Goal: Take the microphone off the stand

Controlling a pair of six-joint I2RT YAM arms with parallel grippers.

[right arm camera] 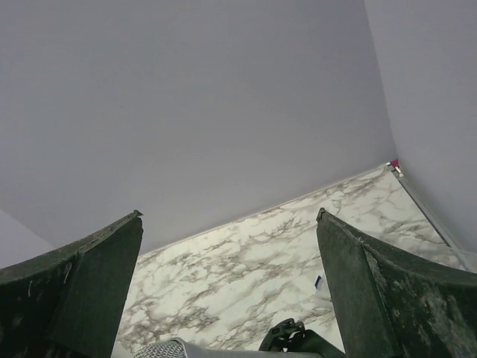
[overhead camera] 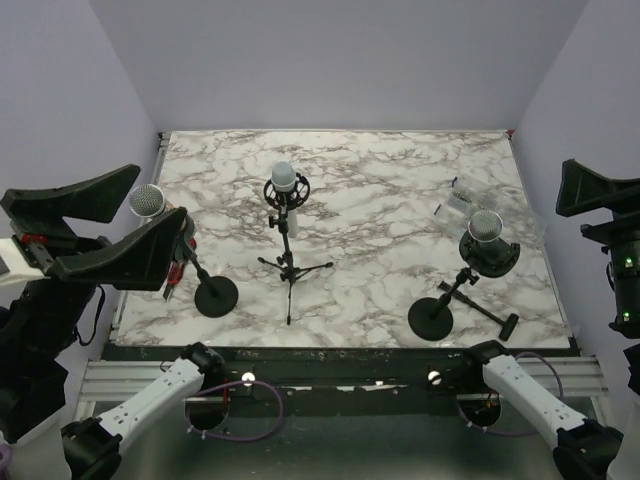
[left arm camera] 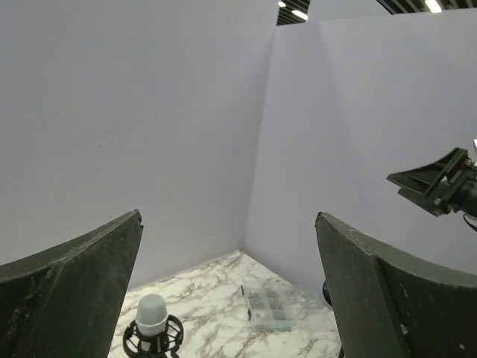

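Three microphones stand on the marble table [overhead camera: 380, 200]. The left microphone [overhead camera: 147, 200] has a silver mesh head and sits on a round-base stand [overhead camera: 215, 296]. The middle microphone [overhead camera: 284, 178] sits in a shock mount on a tripod [overhead camera: 290, 268], and also shows in the left wrist view [left arm camera: 152, 315]. The right microphone [overhead camera: 485, 225] sits in a shock mount on a round-base stand [overhead camera: 432, 318]. My left gripper [overhead camera: 160, 190] is open and empty, raised beside the left microphone. My right gripper [overhead camera: 580, 200] is open and empty, raised at the right edge. A mesh head [right arm camera: 160, 349] shows low in the right wrist view.
A clear plastic box [overhead camera: 458, 200] lies at the back right of the table, also seen in the left wrist view [left arm camera: 268, 306]. Plain walls close in the table at the back and both sides. The right gripper [left arm camera: 440, 183] shows in the left wrist view.
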